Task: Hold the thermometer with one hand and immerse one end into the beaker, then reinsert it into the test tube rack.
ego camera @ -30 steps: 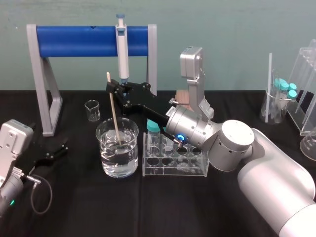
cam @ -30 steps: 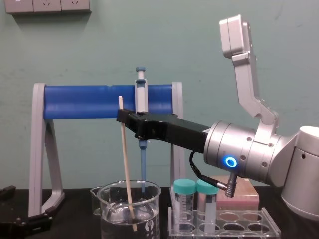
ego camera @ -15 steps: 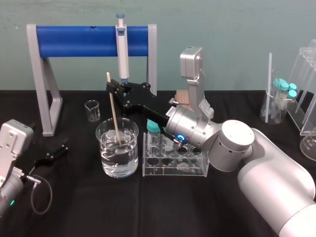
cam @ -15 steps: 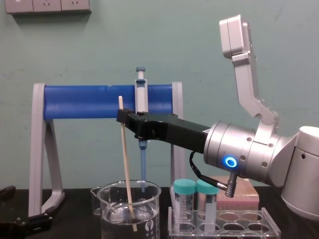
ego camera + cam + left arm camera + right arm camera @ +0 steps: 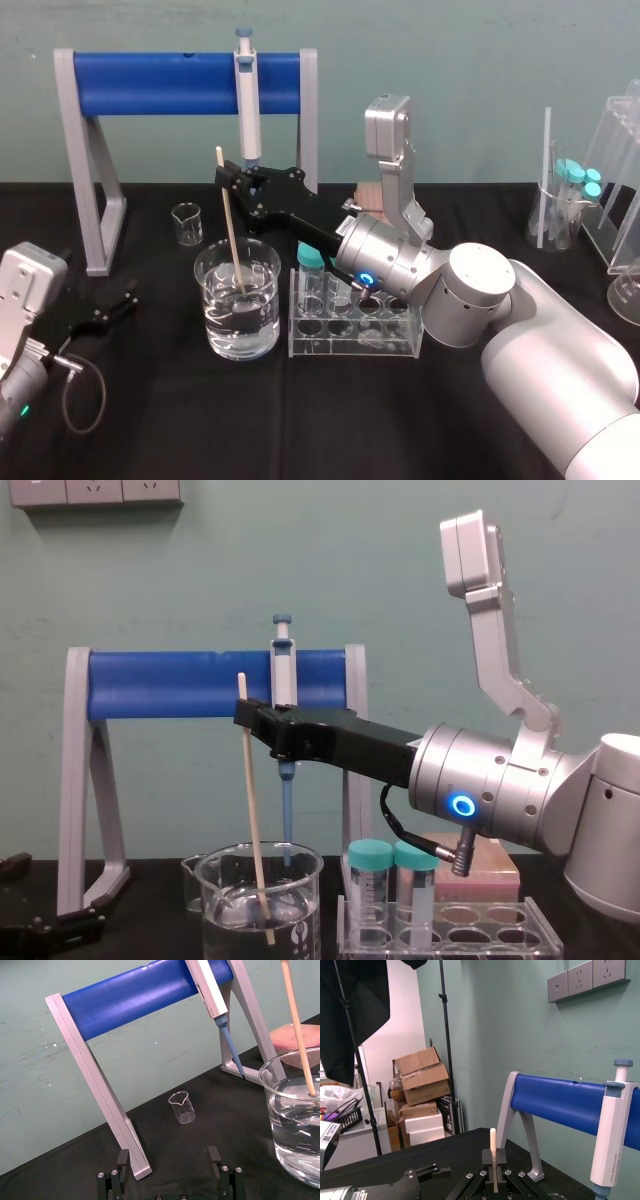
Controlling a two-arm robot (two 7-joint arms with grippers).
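The thermometer (image 5: 232, 235) is a thin cream rod standing slightly tilted, its lower end under the water in the large glass beaker (image 5: 225, 335). My right gripper (image 5: 228, 180) is shut on the rod near its top, reaching in from the right above the beaker. The chest view gives the same grip (image 5: 245, 715), with the thermometer (image 5: 254, 800) slanting down into the beaker (image 5: 300, 920). The clear test tube rack (image 5: 380, 345) stands just right of the beaker and holds teal-capped tubes. My left gripper (image 5: 118, 303) rests open on the table at the left, with nothing between its fingers (image 5: 215, 1155).
A grey-and-blue pipette (image 5: 246, 100) hangs on the blue-barred stand (image 5: 150, 82) behind the beaker. A small clear beaker (image 5: 186, 223) sits under the stand. A pink box (image 5: 485, 865) lies behind the rack. More tubes and racks (image 5: 575, 200) stand at the far right.
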